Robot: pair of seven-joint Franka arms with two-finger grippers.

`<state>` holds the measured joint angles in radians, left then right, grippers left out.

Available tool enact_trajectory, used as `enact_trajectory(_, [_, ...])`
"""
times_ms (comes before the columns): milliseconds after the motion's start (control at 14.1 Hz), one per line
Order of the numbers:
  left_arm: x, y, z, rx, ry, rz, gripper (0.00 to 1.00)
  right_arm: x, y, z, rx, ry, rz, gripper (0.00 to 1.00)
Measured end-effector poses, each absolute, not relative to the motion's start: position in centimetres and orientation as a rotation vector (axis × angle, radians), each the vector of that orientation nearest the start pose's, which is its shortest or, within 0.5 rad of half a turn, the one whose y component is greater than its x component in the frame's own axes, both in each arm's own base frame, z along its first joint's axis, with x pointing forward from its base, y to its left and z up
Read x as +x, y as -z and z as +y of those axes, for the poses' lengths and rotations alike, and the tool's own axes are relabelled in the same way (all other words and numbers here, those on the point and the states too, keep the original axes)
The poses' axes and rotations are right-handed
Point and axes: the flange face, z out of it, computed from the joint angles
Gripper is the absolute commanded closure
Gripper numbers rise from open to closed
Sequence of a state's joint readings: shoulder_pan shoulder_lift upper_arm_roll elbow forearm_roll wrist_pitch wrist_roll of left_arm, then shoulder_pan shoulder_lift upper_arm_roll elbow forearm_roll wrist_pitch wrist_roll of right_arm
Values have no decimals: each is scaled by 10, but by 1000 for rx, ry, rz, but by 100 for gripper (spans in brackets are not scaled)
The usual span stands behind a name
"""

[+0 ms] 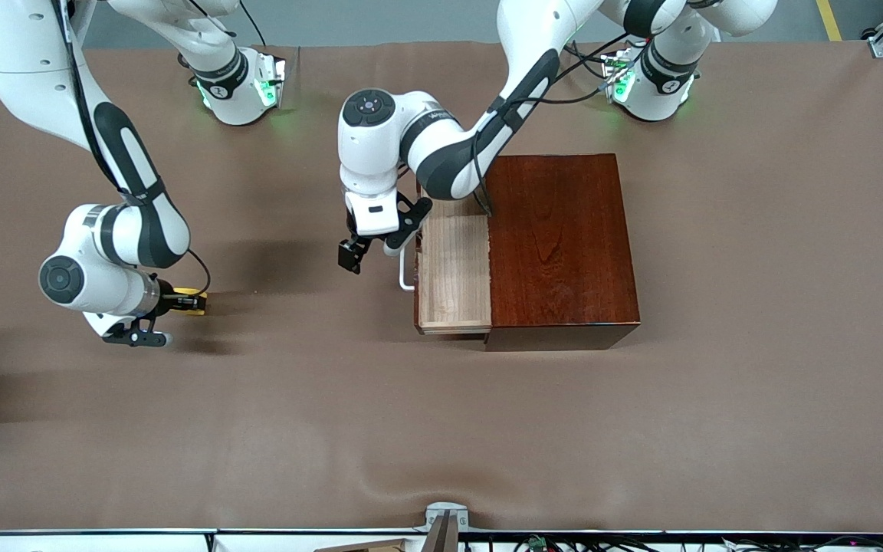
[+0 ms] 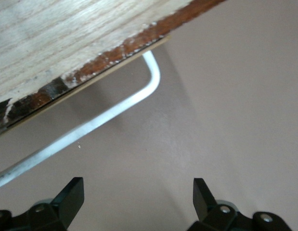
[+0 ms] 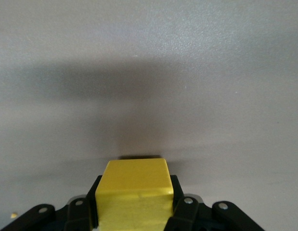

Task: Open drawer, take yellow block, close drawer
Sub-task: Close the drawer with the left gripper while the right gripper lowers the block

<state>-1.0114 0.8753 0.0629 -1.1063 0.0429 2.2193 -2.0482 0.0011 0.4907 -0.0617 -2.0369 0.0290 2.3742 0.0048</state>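
In the front view, the drawer (image 1: 454,270) is seen pulled out, empty, beside the left tool (image 1: 352,256). In the left wrist view, fingers (image 2: 71,195) are spread wide, handle (image 2: 96,125) unheld. In the right wrist view, the yellow block (image 3: 135,192) is clamped in the right tool (image 3: 134,211) above the surface (image 3: 187,72); closing remains.

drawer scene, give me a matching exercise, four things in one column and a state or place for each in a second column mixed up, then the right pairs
Things
1. drawer
2. yellow block
3. left gripper
4. right gripper

States or places
A. shut, over the bare table toward the right arm's end
B. pulled out of the dark wooden box, its tray showing nothing inside
C. open, beside the white loop handle, holding nothing
D. clamped between black fingers

Pairs: 1-B, 2-D, 3-C, 4-A
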Motion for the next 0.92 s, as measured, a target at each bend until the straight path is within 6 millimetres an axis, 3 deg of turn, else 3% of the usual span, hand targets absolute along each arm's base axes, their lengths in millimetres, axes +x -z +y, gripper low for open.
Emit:
enact_trajectory(283, [452,-291,-646,-2855,175,-1699,0,574,-185,-34,-3143,-223,118,98])
enact_trajectory(354, [453,-290,-644,-2838,179,-1695,0,573,-185,-34,-3143,-224,117,89])
enact_trajectory(425, [454,-289,-642,-2825,182,-1697,0,573,-185,-34,-3143,-226,117,71])
enact_trajectory(496, [455,-289,-641,-2811,184,-1704,0,573,-185,-34,-3143,-227,117,46])
enact_trajectory(637, [457,-289,-637,-2781,190,-1706,0,573,-185,-34,-3143,-227,129,19])
enact_trajectory(708, [459,-289,-634,-2762,191,-1706,0,573,-185,-34,-3143,-227,155,1])
enact_trajectory(920, [467,-289,-621,-2689,190,-1708,0,574,-188,-33,-3142,-222,202,0])
